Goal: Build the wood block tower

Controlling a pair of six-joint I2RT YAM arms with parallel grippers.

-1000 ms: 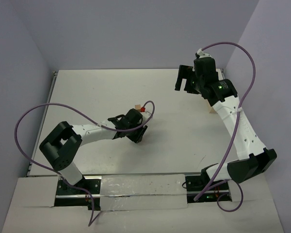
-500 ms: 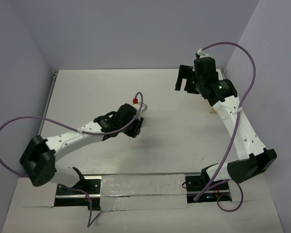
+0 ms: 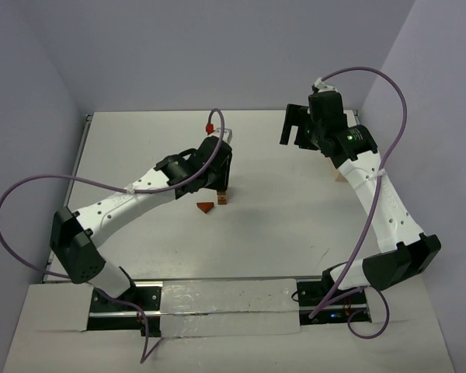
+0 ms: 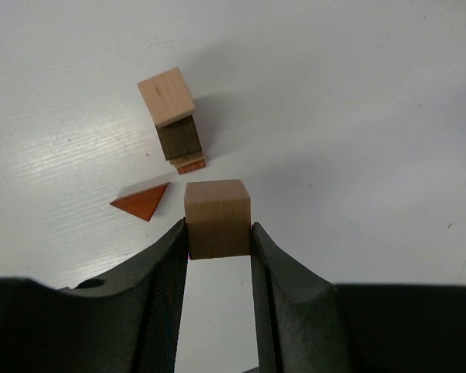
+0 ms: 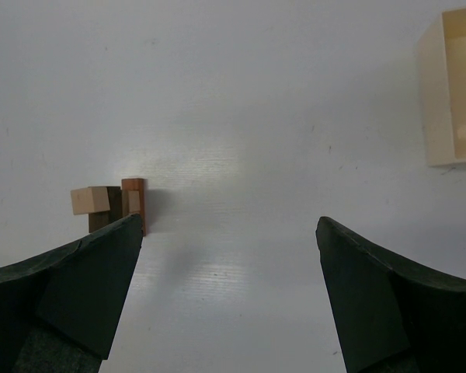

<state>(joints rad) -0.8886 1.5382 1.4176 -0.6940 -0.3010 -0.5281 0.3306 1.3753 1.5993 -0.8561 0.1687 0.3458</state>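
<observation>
The wood block tower [image 4: 175, 116] is a short stack: a tan cube on top, a dark block under it, a reddish piece at the base. It also shows in the top view [image 3: 221, 199] and the right wrist view [image 5: 113, 203]. My left gripper [image 4: 217, 225] is shut on a tan cube [image 4: 217, 214], held in the air just near of the stack. In the top view the left gripper [image 3: 220, 177] hangs right over the stack. A reddish wedge [image 4: 142, 202] lies flat on the table beside the stack, also seen from above [image 3: 206, 207]. My right gripper [image 3: 295, 130] stands open and empty at the back right [image 5: 229, 225].
A pale wooden open box [image 5: 454, 89] sits at the right side of the table, mostly hidden behind the right arm in the top view [image 3: 339, 178]. Purple cables loop off both arms. Walls close the table at the back and both sides.
My left arm has stretched toward the back of the table, carrying the tan cube up over the stack. The wedge on the table has come into view. The right arm has not moved.
</observation>
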